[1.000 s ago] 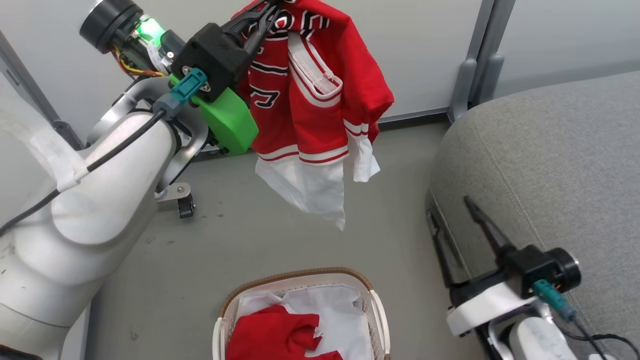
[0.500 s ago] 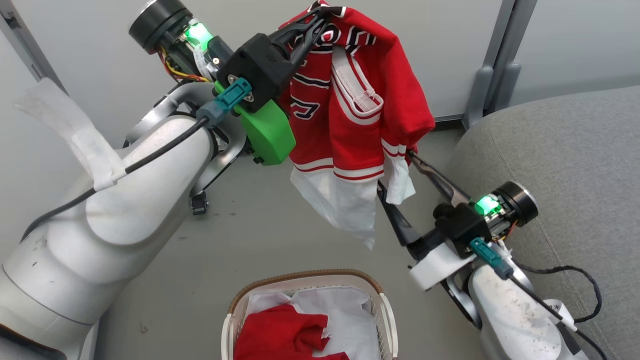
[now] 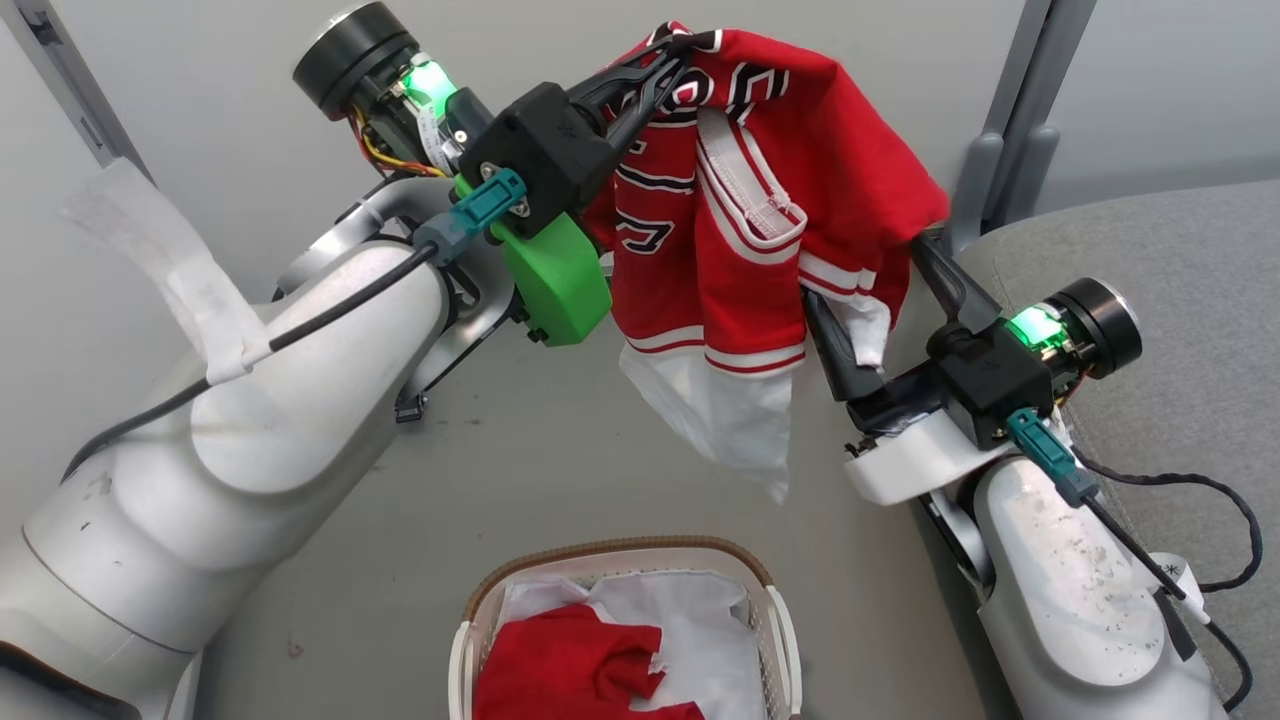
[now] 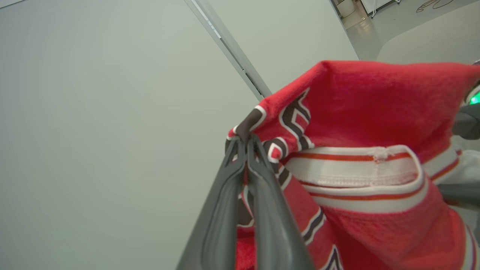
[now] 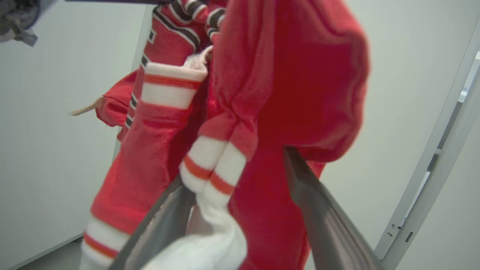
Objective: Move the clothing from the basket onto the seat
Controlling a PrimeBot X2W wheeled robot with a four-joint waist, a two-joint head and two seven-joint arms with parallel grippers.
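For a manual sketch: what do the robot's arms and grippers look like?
The left arm and right arm: rounded white shells, the right speckled dark. The left gripper and right gripper: black body, two long dark fingers, teal connector with black cable, green light. The left also has a bright green cover.

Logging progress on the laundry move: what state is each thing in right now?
left tool: shut on the jersey, raised.
right tool: open, fingers either side of the jersey's striped cuff.
jersey: hanging in the air from the left tool.
basket: holds a red garment and loose white cloth.
seat: no clothing on the part in view.
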